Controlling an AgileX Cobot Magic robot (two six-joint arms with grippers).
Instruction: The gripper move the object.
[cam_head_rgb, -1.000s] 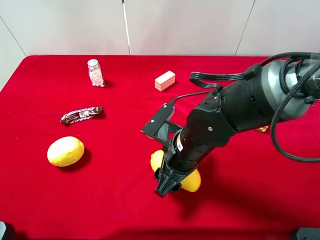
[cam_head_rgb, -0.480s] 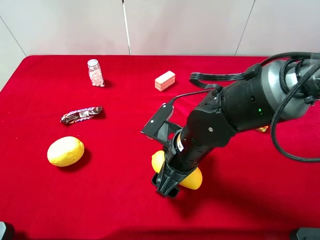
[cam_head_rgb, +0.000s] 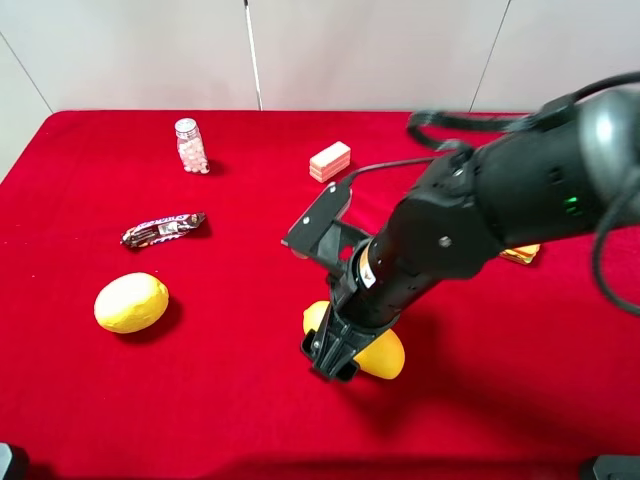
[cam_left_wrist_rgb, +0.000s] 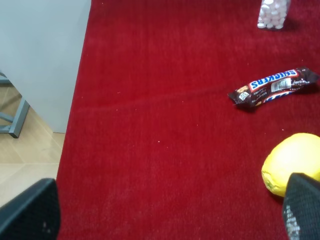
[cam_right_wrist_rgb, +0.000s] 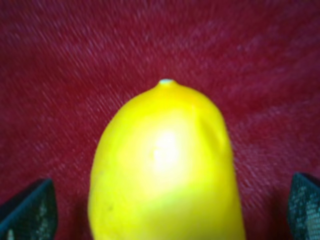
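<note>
The object, an elongated yellow-orange mango (cam_head_rgb: 387, 356), lies on the red cloth near the front middle, and my right arm covers much of it. My right gripper (cam_head_rgb: 334, 357) reaches down over it. In the right wrist view the mango (cam_right_wrist_rgb: 165, 165) fills the middle. My right gripper (cam_right_wrist_rgb: 165, 212) is open, with its fingertips (cam_right_wrist_rgb: 27, 210) wide apart on either side of the fruit and not touching it. My left gripper (cam_left_wrist_rgb: 165, 212) is open and empty low at the table's left edge, with a rounder yellow lemon (cam_left_wrist_rgb: 295, 167) beside one fingertip (cam_left_wrist_rgb: 302, 207).
The lemon (cam_head_rgb: 131, 302) lies front left. A chocolate bar (cam_head_rgb: 163, 229) and a small bottle of pale candies (cam_head_rgb: 190, 146) lie behind it. A pink block (cam_head_rgb: 330, 161) sits at the back middle and an orange packet (cam_head_rgb: 520, 254) at the right. The table edge (cam_left_wrist_rgb: 75, 125) drops to the floor.
My right arm has changed pose, and its gripper has moved slightly up around the mango. The mango has stayed in place.
</note>
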